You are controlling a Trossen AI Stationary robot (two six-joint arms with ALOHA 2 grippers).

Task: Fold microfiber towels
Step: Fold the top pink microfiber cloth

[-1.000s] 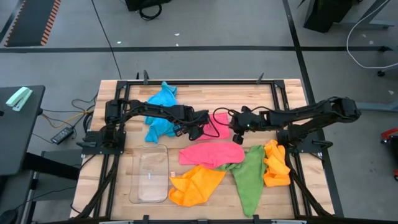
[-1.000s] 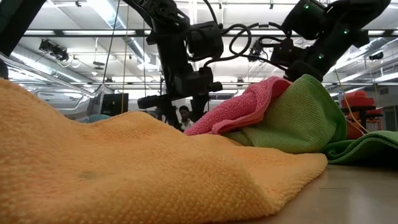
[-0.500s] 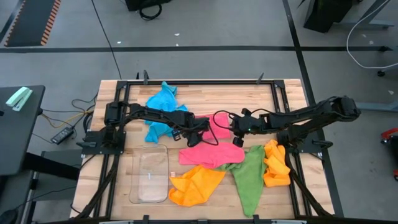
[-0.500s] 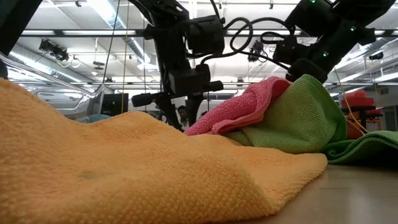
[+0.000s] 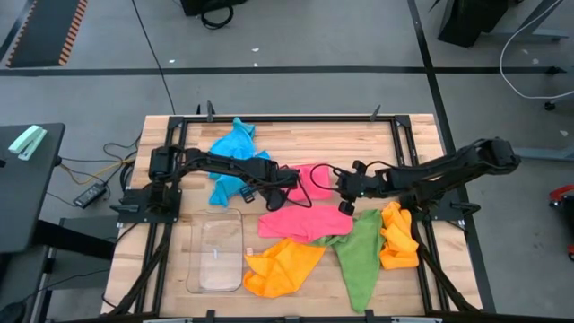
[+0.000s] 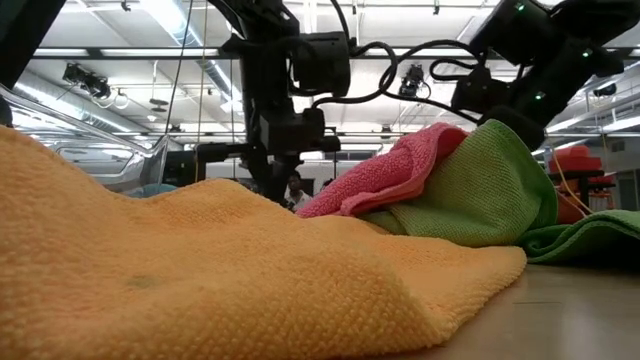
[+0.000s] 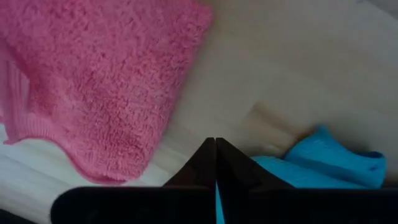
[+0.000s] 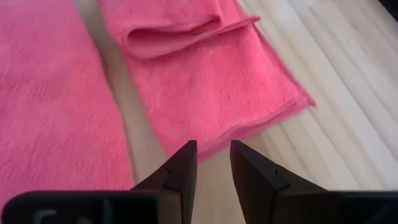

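On the wooden table [image 5: 296, 135] ringed by grey floor [image 5: 296, 36], the left gripper [image 7: 216, 163] is pressed closed and empty, the right gripper [image 8: 208, 163] slightly parted, empty, near the pink towel [image 5: 305, 221] at centre.

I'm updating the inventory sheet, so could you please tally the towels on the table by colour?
Pink towels: 2
Blue towel: 1
Orange towels: 2
Green towel: 1
Total: 6 towels
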